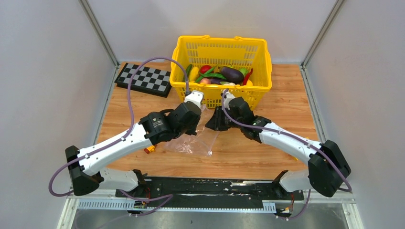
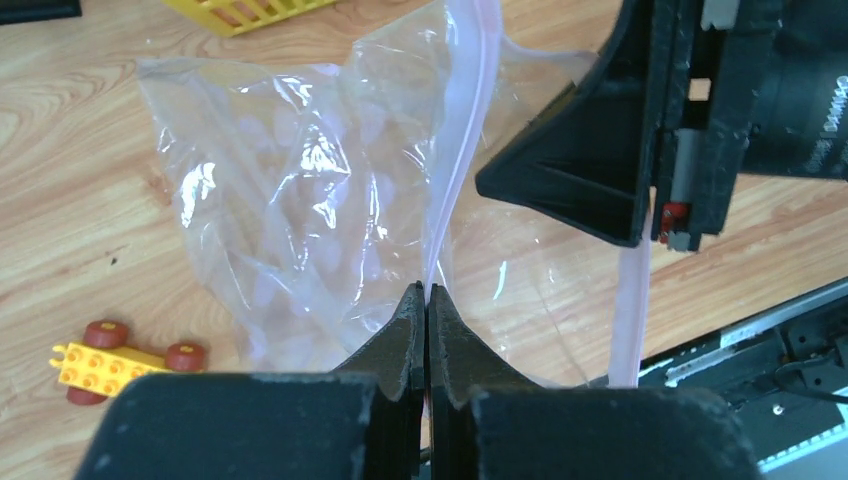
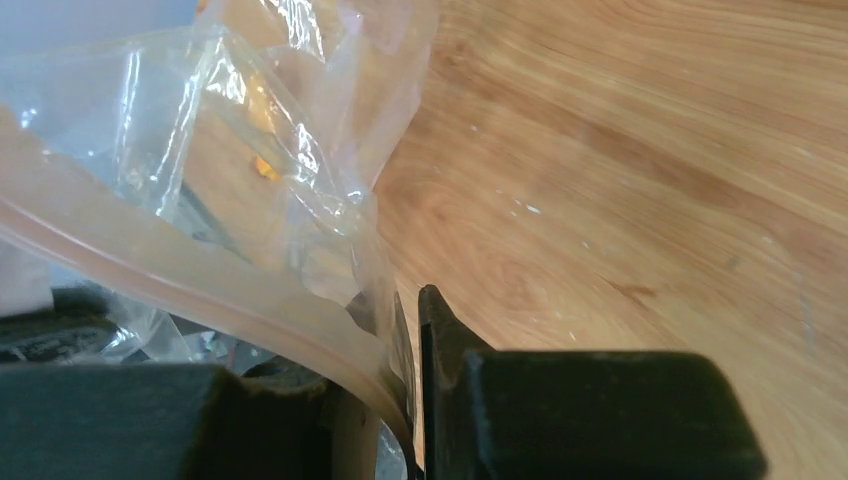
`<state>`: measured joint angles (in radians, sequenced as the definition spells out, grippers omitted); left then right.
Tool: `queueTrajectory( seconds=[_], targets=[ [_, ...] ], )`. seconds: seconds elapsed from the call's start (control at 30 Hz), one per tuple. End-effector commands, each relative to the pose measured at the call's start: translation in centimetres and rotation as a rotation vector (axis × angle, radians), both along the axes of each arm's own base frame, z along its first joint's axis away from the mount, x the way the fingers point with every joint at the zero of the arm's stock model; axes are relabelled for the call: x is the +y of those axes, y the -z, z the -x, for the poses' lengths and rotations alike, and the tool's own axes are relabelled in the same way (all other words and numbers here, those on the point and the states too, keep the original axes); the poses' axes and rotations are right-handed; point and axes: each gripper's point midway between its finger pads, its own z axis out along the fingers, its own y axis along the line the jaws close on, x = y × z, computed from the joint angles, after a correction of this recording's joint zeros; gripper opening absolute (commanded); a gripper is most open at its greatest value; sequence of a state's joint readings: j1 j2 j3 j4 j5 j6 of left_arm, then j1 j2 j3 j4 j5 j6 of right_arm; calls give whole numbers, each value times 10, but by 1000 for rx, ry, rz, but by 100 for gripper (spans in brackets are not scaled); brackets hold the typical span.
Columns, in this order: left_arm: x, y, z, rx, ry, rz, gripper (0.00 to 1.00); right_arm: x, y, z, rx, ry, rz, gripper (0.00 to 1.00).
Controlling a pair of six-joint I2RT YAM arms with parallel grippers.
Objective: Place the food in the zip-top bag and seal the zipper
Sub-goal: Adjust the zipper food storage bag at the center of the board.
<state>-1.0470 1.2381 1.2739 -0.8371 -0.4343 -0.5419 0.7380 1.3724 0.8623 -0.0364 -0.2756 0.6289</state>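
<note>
The zip-top bag [image 1: 193, 143] hangs crumpled and clear above the wood between the two arms, with no food showing inside. My left gripper [image 2: 427, 290] is shut on its pink zipper [image 2: 465, 130], which rises from the jaws as a thin strip. My right gripper [image 3: 415, 300] is opening around the same edge a little way along, the zipper [image 3: 200, 270] curving into a narrow slit between its jaws. From above, the left gripper [image 1: 201, 123] and right gripper [image 1: 213, 125] nearly meet over the bag's top. The food [image 1: 224, 74] sits in the yellow basket.
The yellow basket [image 1: 222, 40] stands just behind both grippers. A chessboard [image 1: 143, 78] lies at the back left. An orange toy block with dark wheels [image 1: 150, 149] rests left of the bag, beside the left arm. Grey walls enclose the table's sides.
</note>
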Motion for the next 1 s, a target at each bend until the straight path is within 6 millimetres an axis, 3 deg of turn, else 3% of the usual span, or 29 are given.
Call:
queueTrajectory(
  seconds=[0.0,0.07,0.17,0.3,0.47,0.57,0.67,0.77,0.9,0.97],
  targets=[
    [-23,-36,-17,-110,-16,158,0,-33,-13,-3,-99,77,114,19],
    [-28,-38,-20,-119,-4,165,0,-41,-20,-3,-131,99,120,23],
    [-33,-36,-22,-123,5,164,0,-37,-35,5,-173,35,87,37],
    [-34,-27,-25,-121,-3,141,0,-27,-60,30,-182,-100,11,52],
    [-27,-19,-29,-136,-36,116,0,-42,-104,49,-313,-122,-70,59],
    [-22,-16,-28,-135,-40,98,0,-56,-131,45,-448,-60,-99,61],
    [-18,-13,-27,-137,-45,91,0,-84,-152,12,-550,141,2,62],
    [-15,-10,-24,-129,-45,94,0,-134,-174,-43,-611,425,222,64],
    [-15,-6,-19,-113,-30,110,0,-170,-204,-103,-637,522,355,72],
    [-14,-6,-17,-111,-27,112,0,-177,-199,-135,-603,477,367,73]
  ],
)
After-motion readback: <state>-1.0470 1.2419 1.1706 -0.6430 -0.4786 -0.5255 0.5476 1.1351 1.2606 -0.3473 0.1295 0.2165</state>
